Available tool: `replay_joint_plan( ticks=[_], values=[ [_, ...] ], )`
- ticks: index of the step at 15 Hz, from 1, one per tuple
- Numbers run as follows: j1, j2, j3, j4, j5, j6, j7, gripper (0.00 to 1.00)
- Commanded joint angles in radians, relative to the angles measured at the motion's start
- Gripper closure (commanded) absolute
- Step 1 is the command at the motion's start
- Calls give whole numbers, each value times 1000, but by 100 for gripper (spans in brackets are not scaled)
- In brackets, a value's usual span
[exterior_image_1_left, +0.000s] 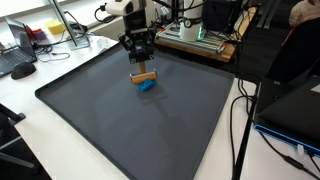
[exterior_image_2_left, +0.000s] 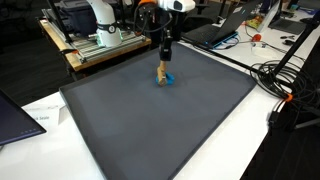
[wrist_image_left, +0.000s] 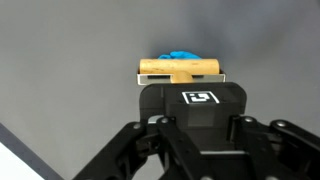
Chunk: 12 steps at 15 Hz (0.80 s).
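A small tan wooden roller (exterior_image_1_left: 145, 76) sits crosswise below the fingertips of my gripper (exterior_image_1_left: 141, 66), which is shut on its handle. A crumpled blue object (exterior_image_1_left: 148, 87) lies on the dark grey mat (exterior_image_1_left: 110, 120) directly below, and the roller rests on or just above it. The gripper (exterior_image_2_left: 162, 66) hangs straight down over the roller (exterior_image_2_left: 161, 73) and the blue object (exterior_image_2_left: 168, 80) in an exterior view. In the wrist view the roller (wrist_image_left: 180, 68) lies across the gripper (wrist_image_left: 182, 80), with the blue object (wrist_image_left: 182, 56) peeking out beyond it. The fingertips themselves are hidden.
The mat (exterior_image_2_left: 150, 130) covers most of the table. Behind it stand an electronics box (exterior_image_1_left: 195, 38) and an equipment rack (exterior_image_2_left: 95, 42). Cables (exterior_image_2_left: 285, 85) and a dark laptop (exterior_image_1_left: 295, 105) lie beside the mat. A keyboard (exterior_image_1_left: 22, 68) lies at one corner.
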Motion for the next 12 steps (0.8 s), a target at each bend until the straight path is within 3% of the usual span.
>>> replay_joint_plan(
  ticks=[1,12],
  values=[
    [-7,45,24,0,59,64,-64,78],
    [-9,85,42,9,186,109,-225,78]
  ],
)
